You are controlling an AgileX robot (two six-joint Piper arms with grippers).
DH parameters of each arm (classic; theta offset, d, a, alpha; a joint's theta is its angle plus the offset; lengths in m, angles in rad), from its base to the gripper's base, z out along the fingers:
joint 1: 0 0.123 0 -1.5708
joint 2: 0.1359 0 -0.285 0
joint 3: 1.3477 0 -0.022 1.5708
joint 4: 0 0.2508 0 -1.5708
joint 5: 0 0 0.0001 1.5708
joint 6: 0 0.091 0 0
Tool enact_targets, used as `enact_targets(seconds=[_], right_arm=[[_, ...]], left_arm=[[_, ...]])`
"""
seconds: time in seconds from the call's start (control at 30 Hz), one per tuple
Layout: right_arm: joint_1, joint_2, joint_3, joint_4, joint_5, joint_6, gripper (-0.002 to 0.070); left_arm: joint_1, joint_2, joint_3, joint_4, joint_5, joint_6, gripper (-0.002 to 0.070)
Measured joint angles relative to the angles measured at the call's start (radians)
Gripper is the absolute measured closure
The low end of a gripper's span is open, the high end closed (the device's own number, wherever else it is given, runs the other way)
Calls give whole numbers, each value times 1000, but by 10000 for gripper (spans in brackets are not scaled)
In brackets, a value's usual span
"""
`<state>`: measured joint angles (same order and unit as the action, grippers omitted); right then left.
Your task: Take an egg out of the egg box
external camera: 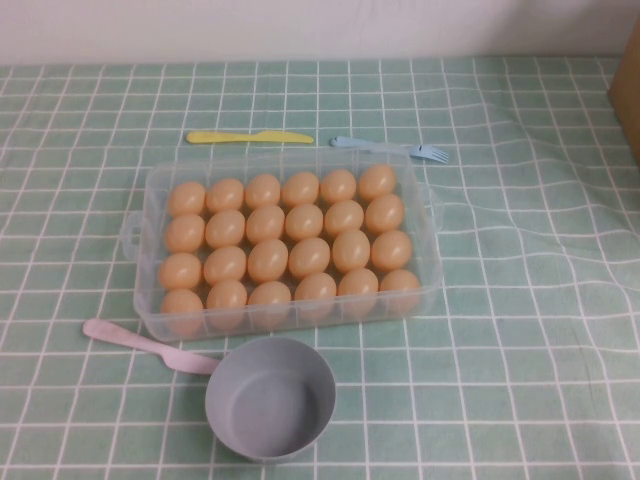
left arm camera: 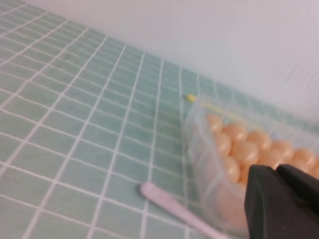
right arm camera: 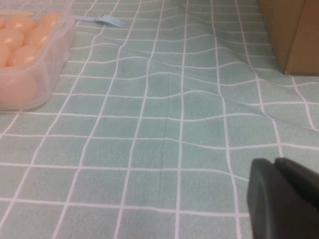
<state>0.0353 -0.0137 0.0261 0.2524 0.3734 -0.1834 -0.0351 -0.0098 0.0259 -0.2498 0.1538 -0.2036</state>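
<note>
Nothing is picked yet: every egg (external camera: pixel 268 259) sits in the egg box (external camera: pixel 148 195) at mid-table, the left gripper (left arm camera: pixel 279 199) waits pinched together off its left, the right gripper (right arm camera: pixel 284 199), also shut, waits off its right, so next comes reaching over a cup.

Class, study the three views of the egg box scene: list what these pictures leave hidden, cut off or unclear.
- High view: neither arm appears; both sit outside the frame.
- Left end effector: cut by the left wrist view's edge; shut.
- Right end effector: cut by the right wrist view's edge; shut.
- Egg box: both wrist views crop it, hiding most eggs.
- Brown box: cut off in the right wrist and high views.
- Pink knife: its tip is hidden behind the grey bowl.
</note>
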Motion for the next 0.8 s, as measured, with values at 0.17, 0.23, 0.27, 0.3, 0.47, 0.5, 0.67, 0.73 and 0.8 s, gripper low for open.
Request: enact_targets(seconds=[0.17, 0.23, 0.27, 0.3, 0.47, 0.5, 0.67, 0.73, 0.8], right_arm=[[0, 0, 0, 0, 0, 0, 694], [0, 0, 0, 0, 0, 0, 694], [0, 0, 0, 0, 0, 0, 694], [0, 0, 0, 0, 0, 0, 694], [0, 0, 0, 0, 0, 0, 694], [0, 0, 0, 0, 0, 0, 694], [0, 0, 0, 0, 0, 0, 694], [0, 0, 0, 0, 0, 0, 694], [0, 0, 0, 0, 0, 0, 694]], left_arm=[[0, 0, 0, -43, -43, -35, 679], [0, 0, 0, -48, -43, -35, 678], [0, 0, 0, -48, -43, -33, 678], [0, 0, 0, -48, -41, -31, 678], [0, 0, 0, -39, -41, -28, 678], [0, 0, 0, -41, -41, -28, 678], [0, 48, -116, -59, 101, -30, 678], [0, 127, -196, -59, 191, -20, 678], [0, 217, -276, -57, 298, 21, 678]])
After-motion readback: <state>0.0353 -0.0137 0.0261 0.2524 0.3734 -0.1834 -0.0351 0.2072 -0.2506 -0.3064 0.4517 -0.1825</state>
